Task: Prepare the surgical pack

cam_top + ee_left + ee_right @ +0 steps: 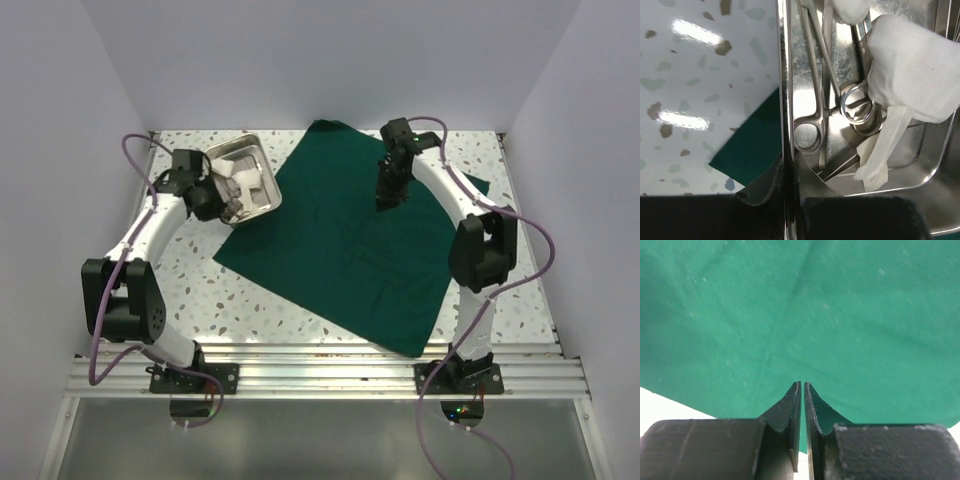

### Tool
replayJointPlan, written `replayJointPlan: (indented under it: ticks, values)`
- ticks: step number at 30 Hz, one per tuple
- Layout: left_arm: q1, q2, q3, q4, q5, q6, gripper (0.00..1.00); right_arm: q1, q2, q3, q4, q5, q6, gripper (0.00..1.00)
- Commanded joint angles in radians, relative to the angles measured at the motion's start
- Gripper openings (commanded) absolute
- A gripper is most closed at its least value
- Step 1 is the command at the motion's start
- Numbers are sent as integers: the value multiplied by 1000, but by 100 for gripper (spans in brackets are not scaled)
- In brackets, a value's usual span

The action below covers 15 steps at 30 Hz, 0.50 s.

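dark green cloth (350, 240) lies flat mid-table, turned diamond-wise, long sides running left to near-right; your left gripper (790, 172) pinches the tray (787, 100) rim, right gripper (803, 385) nearly closed over the cloth.

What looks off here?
The surgical pack lies cornerwise on the table, not square to its edges. The metal tray is skewed too, with the left gripper clamped on its rim. Gauze and ring-handled instruments lie jumbled inside. No damage visible.

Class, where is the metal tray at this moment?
Top view: the metal tray sits back left, at the left edge of the green drape, its rim clamped by the left gripper.
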Motion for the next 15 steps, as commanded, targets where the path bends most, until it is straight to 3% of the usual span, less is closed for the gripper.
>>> replayJointPlan:
  ticks: [1,6,15]
  values:
    - [-115,-64,-5,83,-133,-163,0,-28,-140,-47,-1,31,-4,10]
    - [-313,-84,-23,83,-234,-307,0,-48,-212,-158,63,-70,78,8]
    - [-556,37,9,147,-320,-448,0,-68,-381,-280,48,-15,36,9]
